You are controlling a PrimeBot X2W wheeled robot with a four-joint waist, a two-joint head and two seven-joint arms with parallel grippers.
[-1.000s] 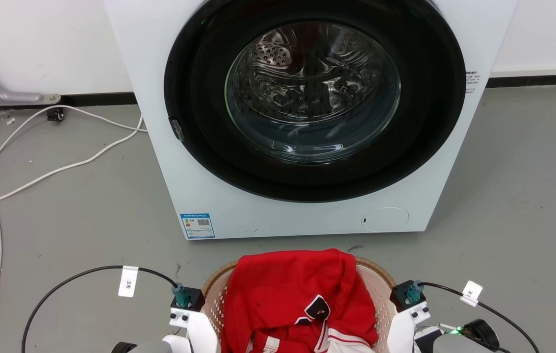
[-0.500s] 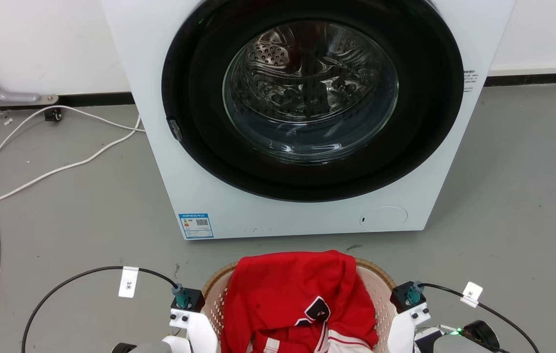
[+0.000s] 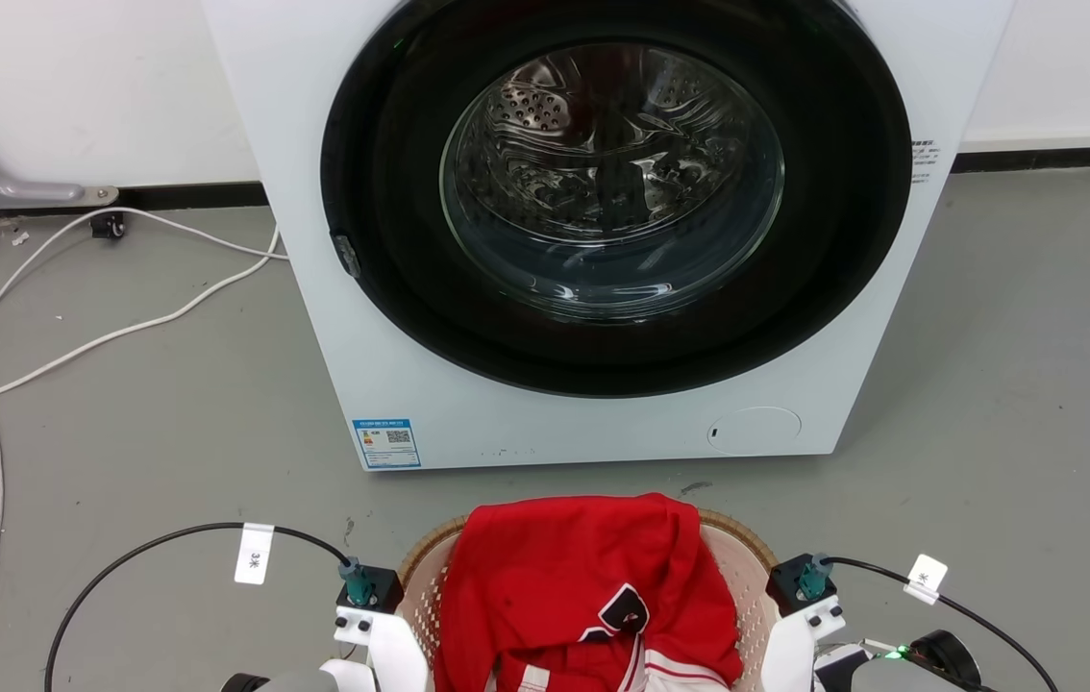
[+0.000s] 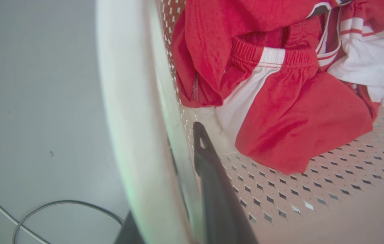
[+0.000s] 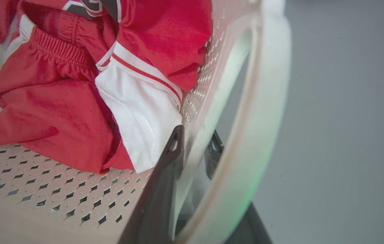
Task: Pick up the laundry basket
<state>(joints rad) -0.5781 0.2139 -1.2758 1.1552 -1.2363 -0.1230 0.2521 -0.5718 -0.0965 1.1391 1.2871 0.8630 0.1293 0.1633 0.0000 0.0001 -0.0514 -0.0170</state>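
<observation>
The laundry basket (image 3: 745,553), cream with perforated walls and a brown woven rim, sits at the bottom centre of the head view in front of the washer. Red and white clothes (image 3: 583,586) fill it. My left gripper (image 4: 183,142) straddles the basket's left wall (image 4: 178,84), one dark finger (image 4: 212,183) inside and the other outside under the white handle (image 4: 121,101). My right gripper (image 5: 197,135) clamps the right wall the same way, its inner finger (image 5: 165,176) against the perforated wall beside the white handle (image 5: 266,101). Both are shut on the basket.
A white front-loading washer (image 3: 410,365) with its door shut (image 3: 612,183) stands just beyond the basket. White cables (image 3: 74,346) trail over the grey floor at left. Black cables (image 3: 151,543) run from both wrist mounts. Bare floor lies to the right.
The basket, the clothes and both wrist mounts have slipped a few pixels toward the bottom of the head view. The washer holds its place apart from a slight camera wobble.
</observation>
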